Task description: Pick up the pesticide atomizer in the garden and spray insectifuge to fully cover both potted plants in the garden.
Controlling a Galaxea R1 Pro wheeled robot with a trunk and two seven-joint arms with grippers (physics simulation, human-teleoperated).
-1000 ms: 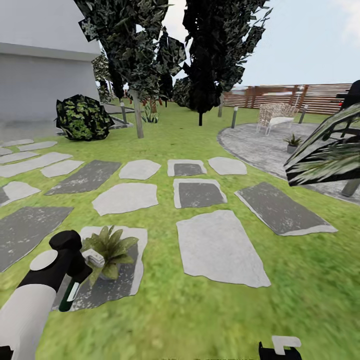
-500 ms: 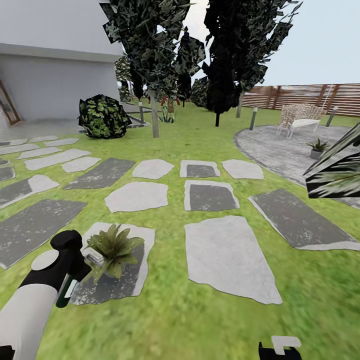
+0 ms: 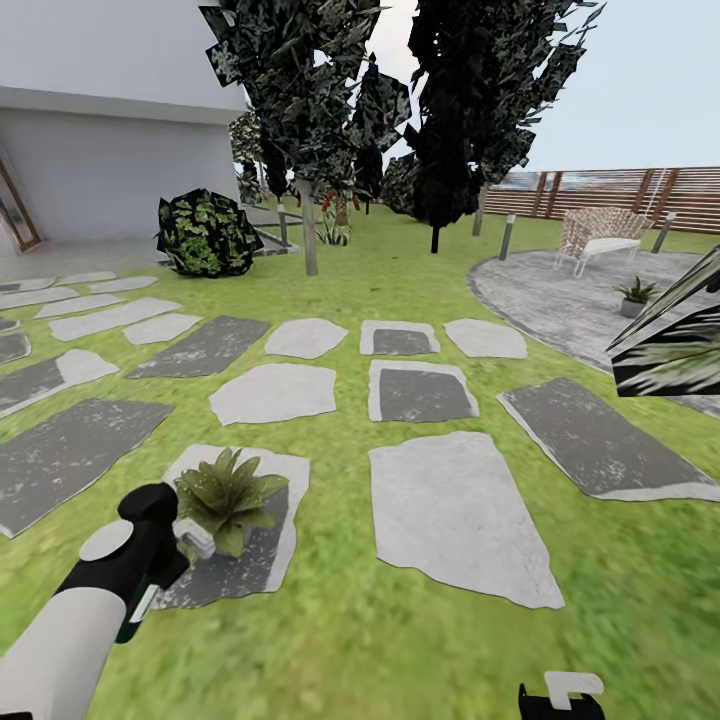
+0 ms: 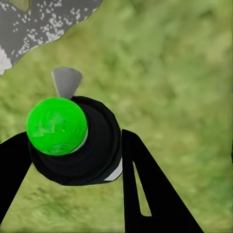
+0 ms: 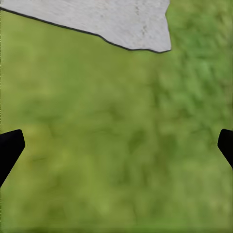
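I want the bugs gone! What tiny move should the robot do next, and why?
Probably ease the left pincer, shut on the slim black atomizer, a little closer over the small green-leaved potted plant. The plant sits just beyond it on the grey stepping stone.

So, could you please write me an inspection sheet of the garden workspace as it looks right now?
Surface: green lawn with grey stepping stones.
Job's things: pesticide atomizer held in the left gripper, beside the near potted plant on a stone; second potted plant far off on the round patio.
Clutter: nothing seen.
Grippers: left shut on the atomizer; right gripper open, fingers wide apart over bare grass.
Cables: nothing seen.
Surroundings: dark trees, a bush, grey house wall, wooden fence, a chair on the patio.
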